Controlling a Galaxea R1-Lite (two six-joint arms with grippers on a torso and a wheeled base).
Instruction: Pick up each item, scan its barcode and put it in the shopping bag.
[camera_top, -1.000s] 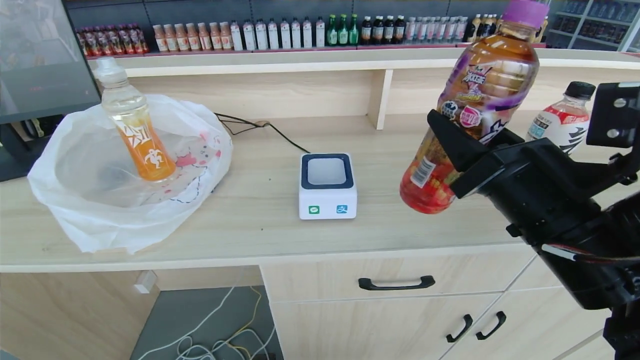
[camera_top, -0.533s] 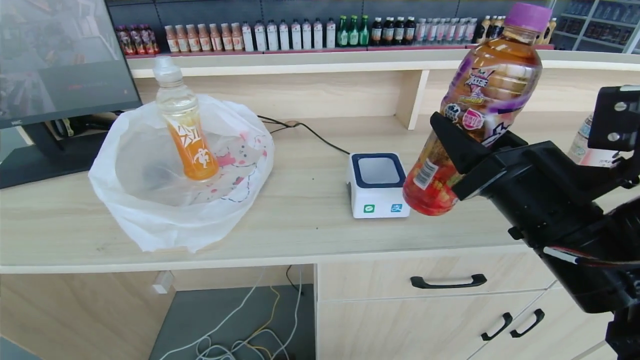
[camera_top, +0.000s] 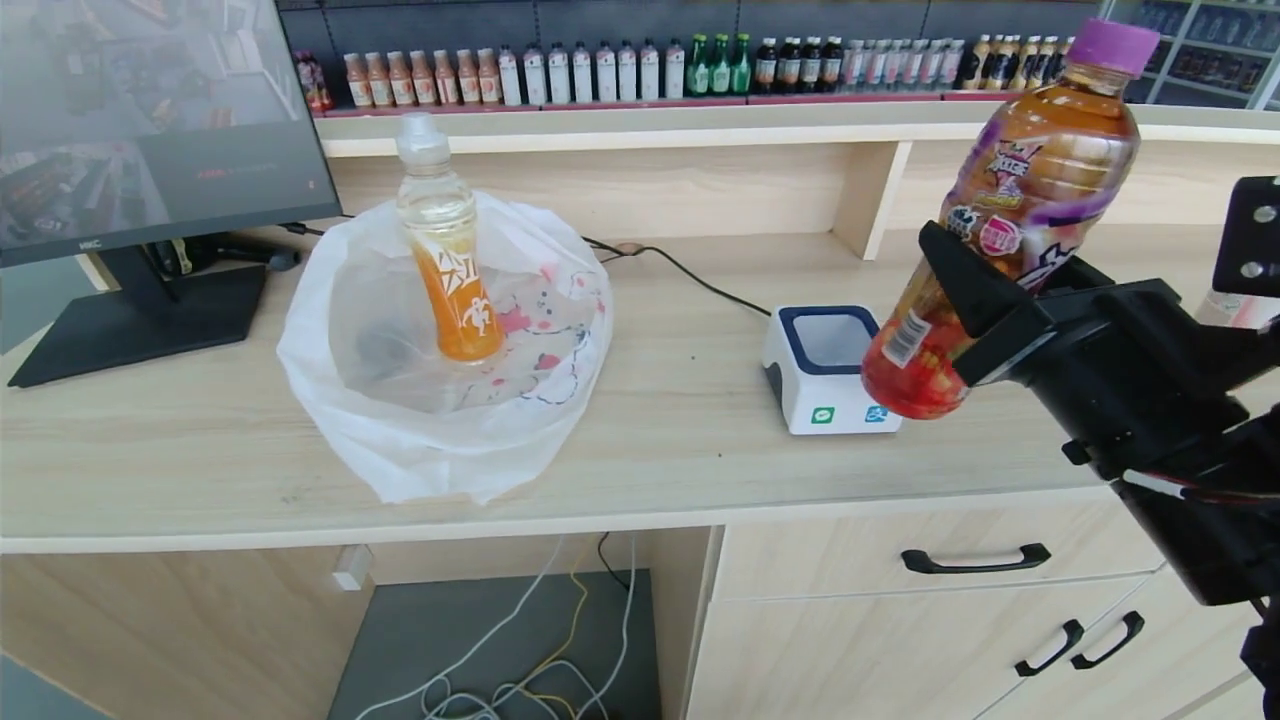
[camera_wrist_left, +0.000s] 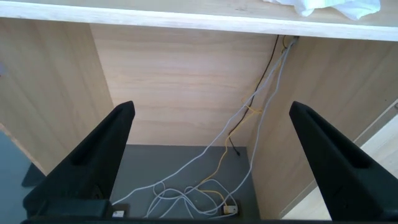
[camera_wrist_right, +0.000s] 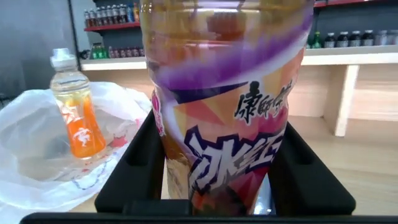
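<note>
My right gripper (camera_top: 985, 290) is shut on a tea bottle (camera_top: 1030, 190) with a purple cap and purple label. It holds the bottle tilted in the air, its base just above the right edge of the white barcode scanner (camera_top: 825, 365). The barcode patch faces the scanner side. Close up, the tea bottle (camera_wrist_right: 230, 124) sits between the black fingers (camera_wrist_right: 134, 162). An orange drink bottle (camera_top: 450, 270) stands inside the white shopping bag (camera_top: 420, 440) to the left on the counter. My left gripper (camera_wrist_left: 214, 155) hangs open below the counter edge, with nothing in it.
A monitor (camera_top: 150, 110) stands at the back left. The scanner's cable (camera_top: 690, 275) runs behind the bag. A white and red bottle (camera_top: 1235, 305) peeks out behind my right arm. Drawers with black handles (camera_top: 975, 560) are below, and loose wires (camera_wrist_left: 205, 186) lie under the counter.
The head camera has turned left, so the whole scene has shifted right. The held tea bottle has come closer to the scanner and now overlaps its right edge.
</note>
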